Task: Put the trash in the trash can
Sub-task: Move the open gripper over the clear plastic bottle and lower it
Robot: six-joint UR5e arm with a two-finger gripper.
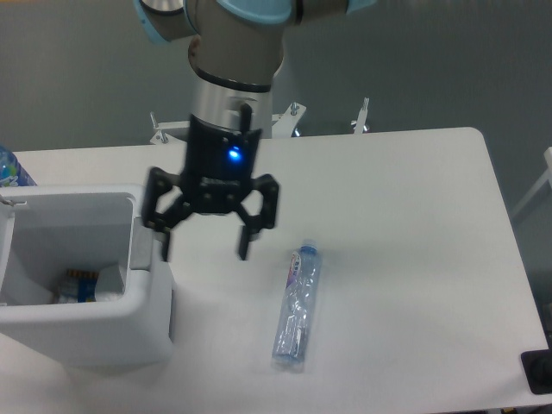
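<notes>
In the fixed camera view, we are looking down on a white table (405,198) with our gripper (205,250) hanging just beside the right wall of the trash can (82,323), above the table surface. Its fingers (245,233) are spreading wide and holding nothing; a blue light is glowing on the wrist body above them.

The trash can is sitting at the left edge of the table. Inside it we are seeing something white with a small blue and yellow patch lying at the bottom; we are judging this to be the crumpled wad, though it is too small to be sure. The crushed bottle (297,307) is lying flat on the table to the right of the can and below-right of the gripper, apart from both, its cap end pointing away from us.

We are judging that one piece is already binned and the bottle is the step in hand. The next move is calling for shifting right and toward the camera, turning the fingers across the bottle's narrow width, then descending to close on its middle.

At the far left, part of another bottle (12,168) is peeking in.
</notes>
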